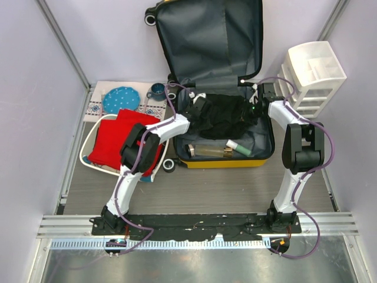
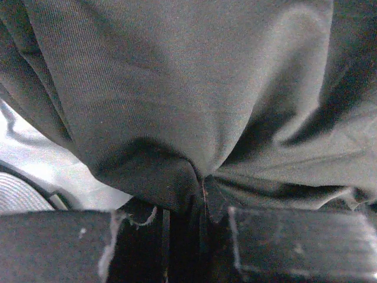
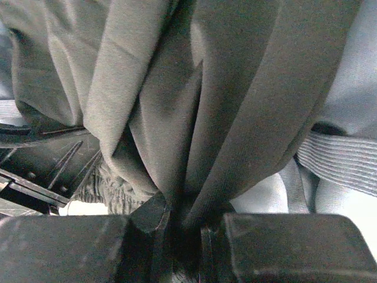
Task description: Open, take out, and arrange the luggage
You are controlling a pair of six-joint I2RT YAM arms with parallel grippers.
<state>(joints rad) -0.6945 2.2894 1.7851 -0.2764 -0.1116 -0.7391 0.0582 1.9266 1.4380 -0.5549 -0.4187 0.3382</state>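
Blue plate [image 1: 121, 99] and cup [image 1: 156, 91] sit beside red cloth [image 1: 118, 141].

The yellow suitcase [image 1: 212, 41] is lying wide open on the table. Its lid is standing upright at the back, showing dark grey lining, and black wheels are poking out at the lid's top-left corner.

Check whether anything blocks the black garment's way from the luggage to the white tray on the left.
The left gripper and right gripper pinch the black garment. Toward the white tray, it must clear the luggage's left wall; the left arm lies over that wall. Red clothes fill the tray.
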